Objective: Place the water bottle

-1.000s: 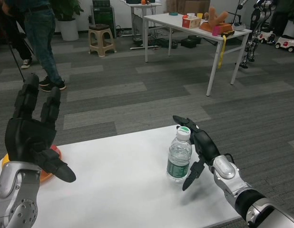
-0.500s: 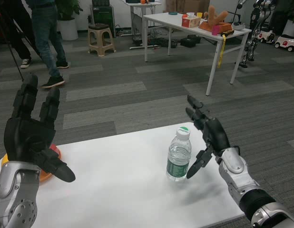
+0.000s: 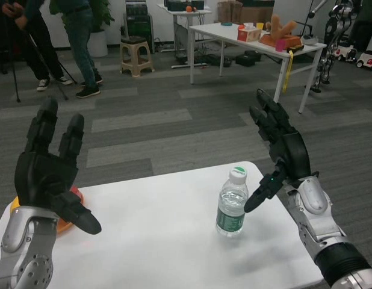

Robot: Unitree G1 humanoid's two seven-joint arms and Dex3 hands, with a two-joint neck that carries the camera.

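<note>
A clear water bottle (image 3: pixel 232 206) with a green label and a white-green cap stands upright on the white table (image 3: pixel 156 241), right of the middle. My right hand (image 3: pixel 281 147) is raised just right of the bottle, fingers spread and pointing up, holding nothing; only the thumb tip hangs close to the bottle's shoulder, with a small gap. My left hand (image 3: pixel 49 171) is lifted over the table's left end, fingers apart and empty.
An orange and yellow dish (image 3: pixel 67 211) lies at the table's left edge, partly hidden behind my left hand. Beyond the table are grey carpet, a second white table (image 3: pixel 258 42) with clutter, a stool (image 3: pixel 136 54), and people (image 3: pixel 80 42) standing at the back left.
My right hand has moved away from the bottle and risen up and to the right, fingers opening. The bottle stays upright. The camera has shifted a little; the people have walked farther back.
</note>
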